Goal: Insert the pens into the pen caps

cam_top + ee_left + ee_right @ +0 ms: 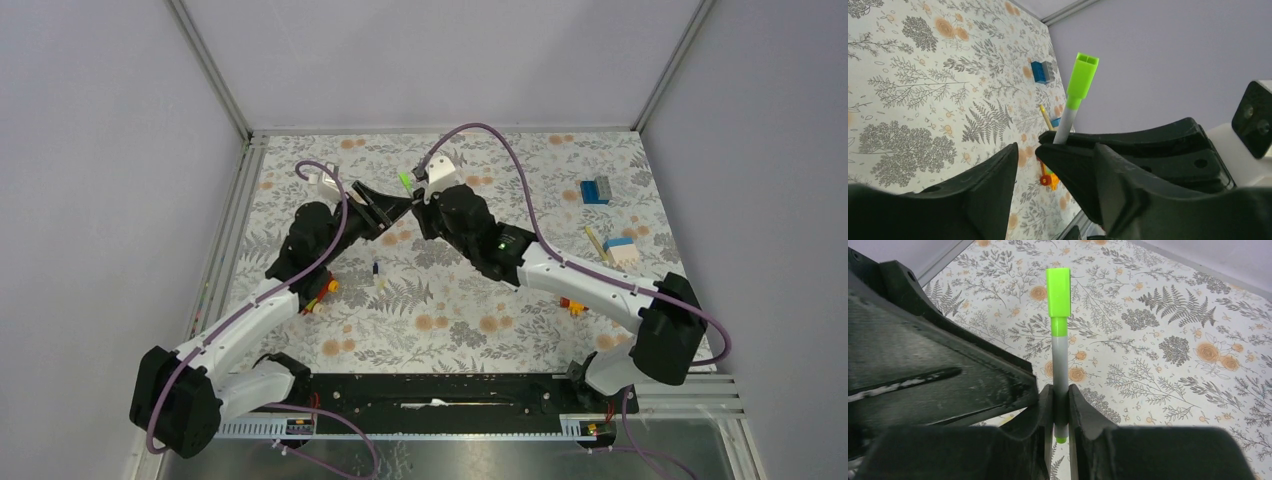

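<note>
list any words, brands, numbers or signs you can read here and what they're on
None can be read. The pen and its green cap, held in the right claw, show no print. The blue brick is too small to tell.

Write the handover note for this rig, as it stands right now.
Right hand: shut on the pen, green cap on it, held over the table.
Left hand: open, close beside it, holding nothing.
Done: green cap looks seated.
Left: set that pen down. Then see to the white pen with a dark blue end, mid-table, too small to tell if capped. A tan pen lies on the right.
</note>
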Available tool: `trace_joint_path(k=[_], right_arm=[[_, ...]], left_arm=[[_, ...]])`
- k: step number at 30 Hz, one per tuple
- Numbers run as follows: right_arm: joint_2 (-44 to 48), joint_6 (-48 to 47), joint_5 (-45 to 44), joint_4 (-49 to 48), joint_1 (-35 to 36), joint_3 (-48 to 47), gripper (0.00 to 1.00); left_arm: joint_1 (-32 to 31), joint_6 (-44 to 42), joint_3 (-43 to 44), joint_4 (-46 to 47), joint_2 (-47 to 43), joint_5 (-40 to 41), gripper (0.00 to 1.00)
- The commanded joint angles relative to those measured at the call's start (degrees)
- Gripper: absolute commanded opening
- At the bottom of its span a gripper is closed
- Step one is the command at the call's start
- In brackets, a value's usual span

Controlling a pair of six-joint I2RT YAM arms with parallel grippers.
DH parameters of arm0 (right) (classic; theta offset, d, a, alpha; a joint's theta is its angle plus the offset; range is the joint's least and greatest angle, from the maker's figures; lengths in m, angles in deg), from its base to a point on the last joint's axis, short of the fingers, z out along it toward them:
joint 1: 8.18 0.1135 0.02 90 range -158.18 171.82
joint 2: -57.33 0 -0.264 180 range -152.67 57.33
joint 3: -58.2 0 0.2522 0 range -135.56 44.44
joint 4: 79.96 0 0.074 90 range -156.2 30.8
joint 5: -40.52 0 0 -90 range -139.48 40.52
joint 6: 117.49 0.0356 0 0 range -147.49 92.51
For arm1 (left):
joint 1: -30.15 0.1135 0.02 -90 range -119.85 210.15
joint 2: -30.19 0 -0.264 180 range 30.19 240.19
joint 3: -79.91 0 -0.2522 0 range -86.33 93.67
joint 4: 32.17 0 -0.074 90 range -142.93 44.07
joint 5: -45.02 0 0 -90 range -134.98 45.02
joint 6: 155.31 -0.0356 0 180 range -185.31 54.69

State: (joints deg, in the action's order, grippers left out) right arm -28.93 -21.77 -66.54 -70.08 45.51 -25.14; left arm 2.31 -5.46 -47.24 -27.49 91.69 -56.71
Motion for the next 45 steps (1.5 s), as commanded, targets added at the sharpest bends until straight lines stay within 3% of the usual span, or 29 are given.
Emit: trace_joint_path(k=[1, 9, 16, 27, 36, 45], right_arm=[[4.3, -1.0, -4.2, -9.7, -0.4, 2.4, 0.00], [7.4, -1.7, -6.4, -8.5, -0.4, 5.5, 0.00], [5.9, 0.0, -6.9, -5.9, -0.4, 6.3, 0.00], [-6.8, 6.6, -6.6, 8.6, -0.5, -2.1, 0.00], [-19.3, 10.5, 1.5, 17.2, -1.9, -11.9, 0.00], [-28.4, 14.0, 7.5, 20.8, -3.9, -18.8, 0.01]], left_arm=[[-1.7, -0.6, 0.4, -2.6, -3.2, -6.5, 0.63], [-1.7, -2.2, -0.2, -5.7, -7.2, -5.4, 0.98], [-1.7, -8.1, 0.2, -16.7, -14.0, 0.9, 0.99], [-1.7, -20.1, 5.3, -36.2, -19.7, 11.4, 0.99], [-1.7, -27.1, 9.5, -46.0, -18.2, 19.2, 0.99], [-1.7, -29.1, 6.0, -47.0, -18.4, 22.4, 0.99]])
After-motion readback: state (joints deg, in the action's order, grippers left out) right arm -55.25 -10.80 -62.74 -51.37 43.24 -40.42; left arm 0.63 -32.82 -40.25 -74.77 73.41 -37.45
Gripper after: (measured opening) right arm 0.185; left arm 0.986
